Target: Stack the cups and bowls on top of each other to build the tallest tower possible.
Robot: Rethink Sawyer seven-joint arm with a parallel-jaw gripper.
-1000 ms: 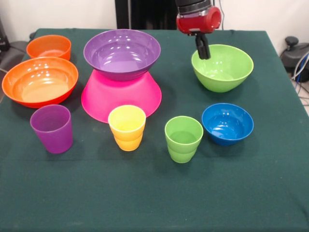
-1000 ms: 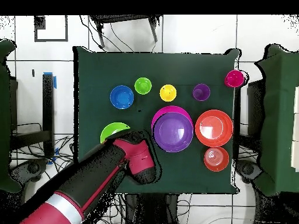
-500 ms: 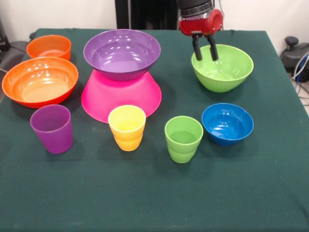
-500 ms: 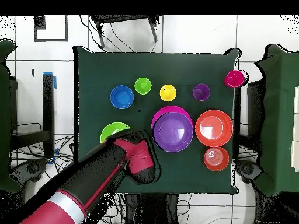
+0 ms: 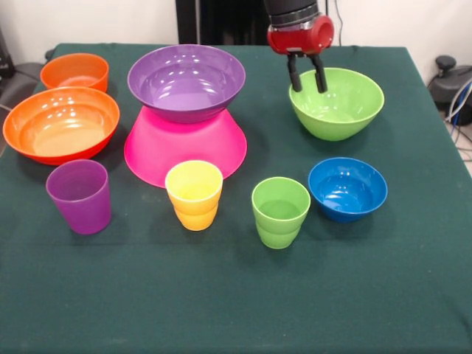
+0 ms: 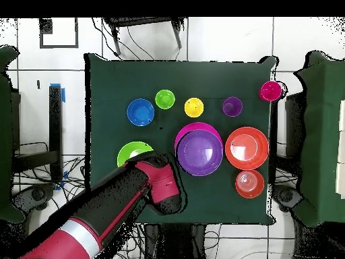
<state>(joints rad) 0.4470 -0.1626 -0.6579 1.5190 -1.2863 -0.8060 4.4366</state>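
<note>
My gripper (image 5: 307, 81) hangs open over the far left rim of the lime green bowl (image 5: 343, 110), one finger at the rim and one inside. The bowl stands on the table, apart from the tower. The tower is a purple bowl (image 5: 186, 81) on the inverted pink bowl (image 5: 184, 147). In front stand the purple cup (image 5: 80, 195), yellow cup (image 5: 194, 195) and green cup (image 5: 280, 212), with the small blue bowl (image 5: 347, 188) beside them. In the overhead view my arm (image 6: 158, 182) hides the gripper and part of the lime green bowl (image 6: 128, 152).
The large orange bowl (image 5: 61, 124) and the small orange bowl (image 5: 74, 71) stand at the left of the green table (image 5: 236, 295). A reddish-pink cup (image 6: 270, 90) stands at a table corner in the overhead view only.
The gripper was shut a second ago, then opened and came down at the lime green bowl's rim. The bowl has shifted slightly to the left.
</note>
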